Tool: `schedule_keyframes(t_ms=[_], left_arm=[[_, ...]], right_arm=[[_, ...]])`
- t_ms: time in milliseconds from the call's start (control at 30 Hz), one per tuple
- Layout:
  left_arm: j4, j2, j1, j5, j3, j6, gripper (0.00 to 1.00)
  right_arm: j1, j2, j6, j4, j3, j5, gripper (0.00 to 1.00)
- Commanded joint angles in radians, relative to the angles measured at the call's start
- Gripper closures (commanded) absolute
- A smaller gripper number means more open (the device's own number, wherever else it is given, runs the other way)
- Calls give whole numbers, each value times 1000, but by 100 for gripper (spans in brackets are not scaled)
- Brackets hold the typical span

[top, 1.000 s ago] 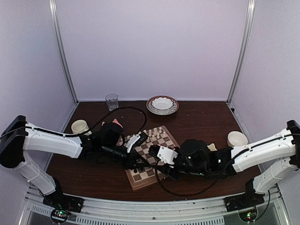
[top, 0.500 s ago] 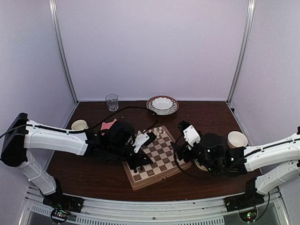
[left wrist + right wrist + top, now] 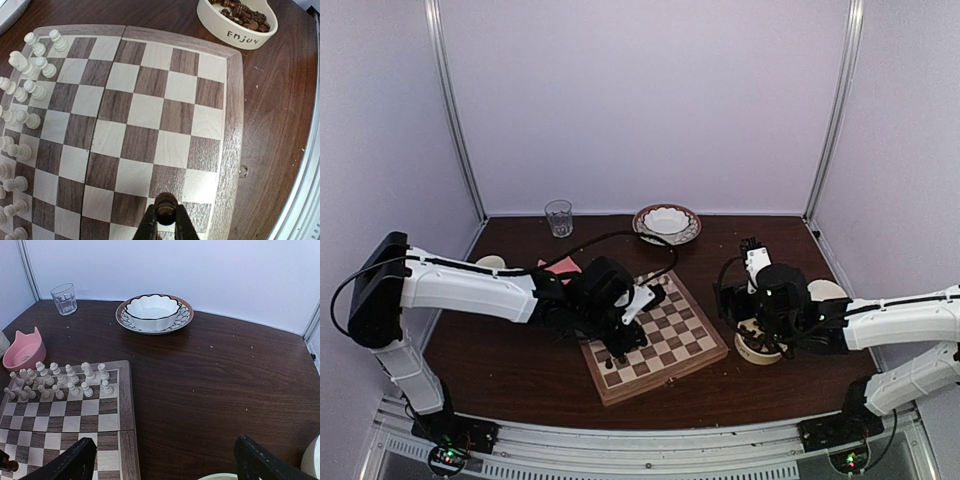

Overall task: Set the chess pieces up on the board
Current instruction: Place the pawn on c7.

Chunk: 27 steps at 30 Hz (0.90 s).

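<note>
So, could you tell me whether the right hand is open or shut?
Open: the right hand shows its fingers wide apart in the wrist view, gripping nothing.

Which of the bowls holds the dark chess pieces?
The white bowl lettered Enjoy, off the board's corner: dark chess pieces are heaped inside. The pink bowl and the scalloped white bowl show none.

A robot test cell in a lab: plain pale wall panels [image 3: 640, 100] between aluminium posts [image 3: 455, 110] enclose a dark brown surface [image 3: 500, 370], two arms [image 3: 470, 290] bolted to an aluminium rail [image 3: 650, 445] at its near edge.
</note>
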State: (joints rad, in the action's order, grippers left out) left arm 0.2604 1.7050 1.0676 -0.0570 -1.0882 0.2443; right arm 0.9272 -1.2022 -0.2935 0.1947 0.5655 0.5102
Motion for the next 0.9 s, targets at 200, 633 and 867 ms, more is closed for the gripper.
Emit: schedule_keyframes(t_ms=[200, 633, 867], left_arm=[[71, 39, 35, 18, -35, -30, 100], [134, 69, 61, 123, -65, -57, 100], [146, 77, 63, 140, -70, -59, 99]], right_arm=[[-34, 15, -35, -35, 4, 7, 0], [-39, 37, -24, -34, -10, -1, 0], [-39, 39, -19, -35, -11, -1, 1]])
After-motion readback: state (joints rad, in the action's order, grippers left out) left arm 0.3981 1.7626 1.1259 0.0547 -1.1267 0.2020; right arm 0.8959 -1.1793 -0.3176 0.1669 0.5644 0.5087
